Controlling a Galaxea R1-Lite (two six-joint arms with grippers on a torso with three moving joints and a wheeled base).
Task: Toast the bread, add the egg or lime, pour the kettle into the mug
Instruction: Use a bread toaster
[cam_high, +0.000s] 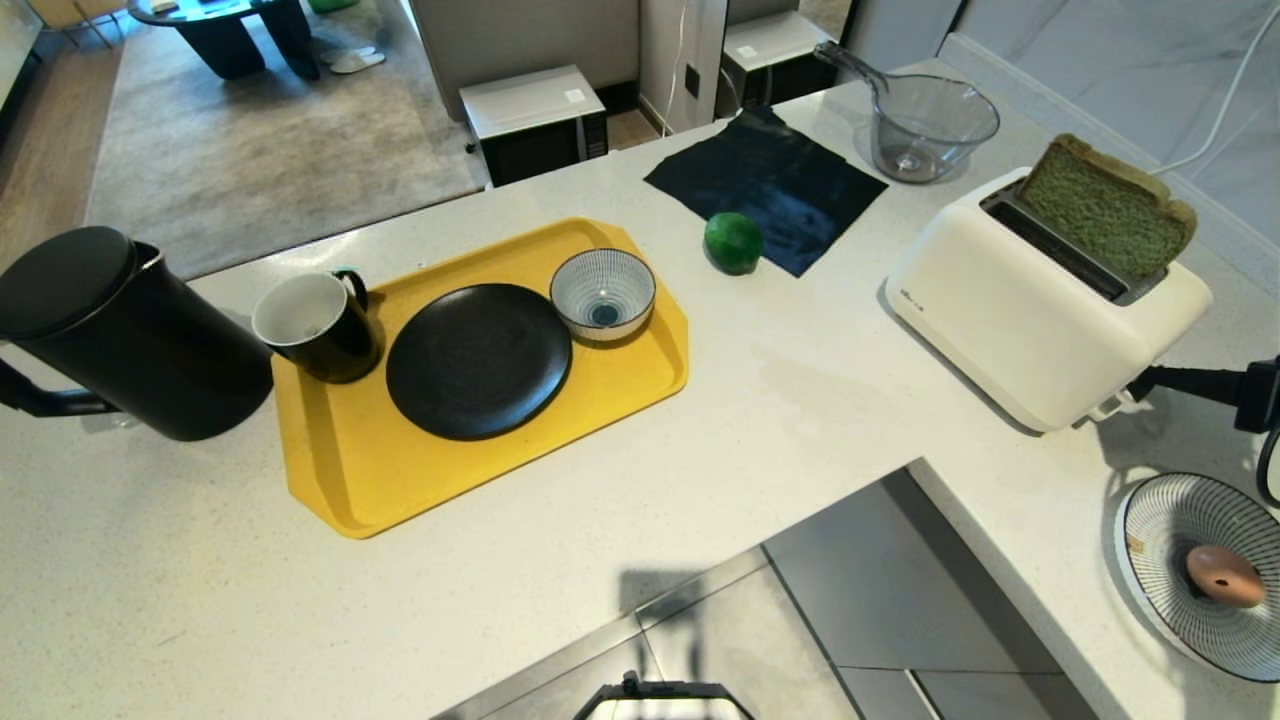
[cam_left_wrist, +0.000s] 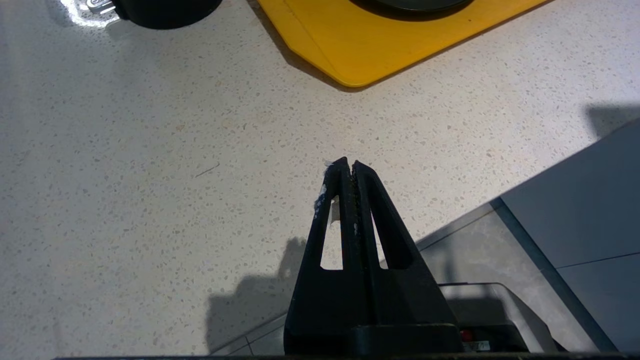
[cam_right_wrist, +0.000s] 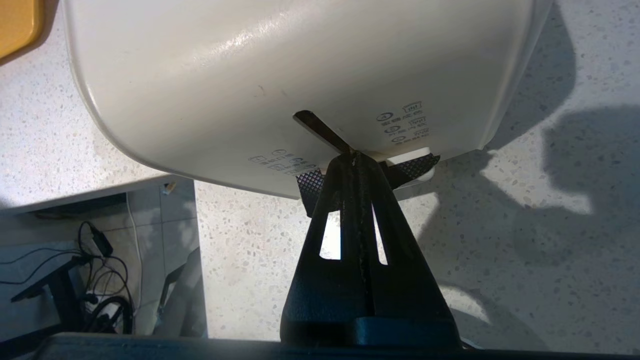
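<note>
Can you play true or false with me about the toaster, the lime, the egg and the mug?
1. The bread sticks up out of the toaster. True.
2. The lime sits in the blue-striped bowl. False: it lies on the counter, at the dark cloth's edge.
3. The egg rests on a striped plate. True.
4. The mug stands off the yellow tray. False: it stands on it.
5. The right pincer is wide open. False: shut, at the toaster's lever.
</note>
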